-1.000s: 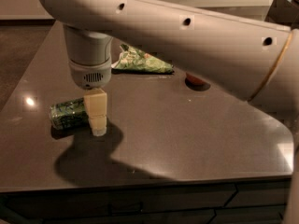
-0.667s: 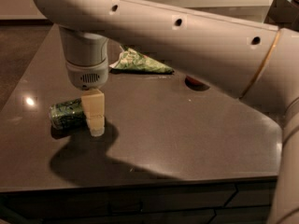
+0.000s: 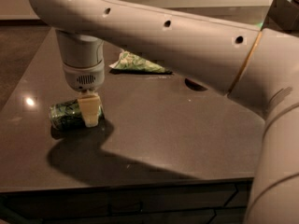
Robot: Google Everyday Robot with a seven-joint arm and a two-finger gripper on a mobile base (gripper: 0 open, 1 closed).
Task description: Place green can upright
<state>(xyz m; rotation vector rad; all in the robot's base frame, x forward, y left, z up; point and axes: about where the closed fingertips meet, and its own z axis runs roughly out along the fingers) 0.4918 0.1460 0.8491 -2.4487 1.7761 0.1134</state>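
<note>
Camera view, the only one: my arm (image 3: 187, 36), pale and thick, reaches in from the right and crosses the top of the frame. It turns down at the wrist over the left part of a dark glossy table (image 3: 163, 143).

My gripper (image 3: 89, 118) hangs straight down, its pale tip low against the table top. It sits in front of the right part of the green can (image 3: 67, 115). I cannot tell whether my gripper is open or closed on the can.

The green can lies on its side near the table's left edge. Its long axis runs left to right, roughly along the front edge. One end faces left; the right end shows just past my gripper.

Farther back lies a flat green snack bag (image 3: 138, 63). A small dark round object (image 3: 195, 84) is partly covered by my arm and hard to make out.
</note>
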